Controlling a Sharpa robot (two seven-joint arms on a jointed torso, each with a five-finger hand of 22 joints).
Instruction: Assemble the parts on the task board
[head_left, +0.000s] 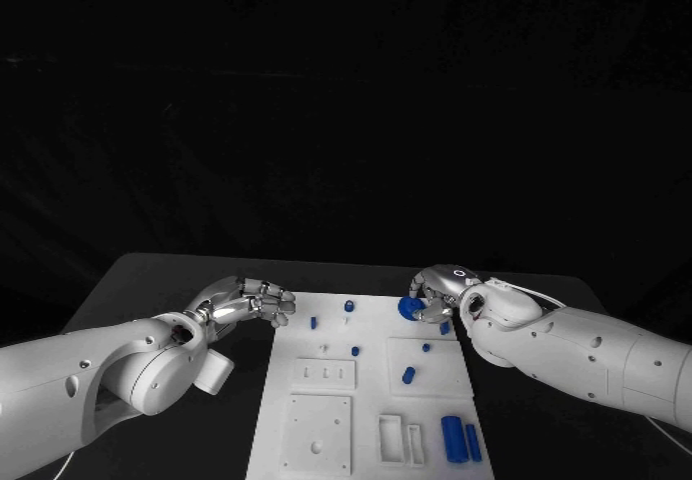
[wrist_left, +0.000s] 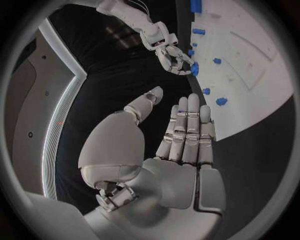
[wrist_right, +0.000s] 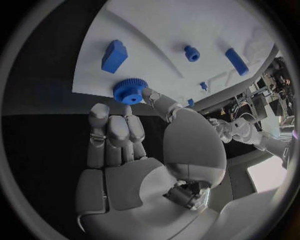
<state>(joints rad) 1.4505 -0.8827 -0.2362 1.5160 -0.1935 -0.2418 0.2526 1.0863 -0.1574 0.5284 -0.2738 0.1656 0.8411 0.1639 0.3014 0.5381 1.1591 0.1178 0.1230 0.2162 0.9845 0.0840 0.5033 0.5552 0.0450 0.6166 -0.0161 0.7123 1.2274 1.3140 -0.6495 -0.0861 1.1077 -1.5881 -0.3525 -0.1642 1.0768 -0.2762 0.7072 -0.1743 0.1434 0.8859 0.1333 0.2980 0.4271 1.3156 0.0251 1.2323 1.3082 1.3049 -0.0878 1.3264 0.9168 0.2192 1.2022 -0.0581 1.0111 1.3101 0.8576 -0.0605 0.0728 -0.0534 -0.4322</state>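
The white task board (head_left: 433, 400) lies in the middle of the black table. My right hand (head_left: 450, 292) hangs over the board's far right corner and pinches a blue gear (head_left: 411, 308) between thumb and fingertips; the right wrist view shows the gear (wrist_right: 130, 91) at the board's (wrist_right: 156, 30) edge. At the board's far left edge hovers my left hand (head_left: 248, 300); in its wrist view the left hand (wrist_left: 181, 140) has straight fingers, the thumb apart, and holds nothing. Several small blue parts sit on the board, among them a peg (head_left: 349, 303) and a block (wrist_right: 114, 56).
Two blue cylinders (head_left: 462, 439) lie side by side at the board's near right corner. White recessed plates (head_left: 317, 430) and slots (head_left: 400, 440) fill the near part of the board. Black table (head_left: 159, 290) flanks the board on both sides.
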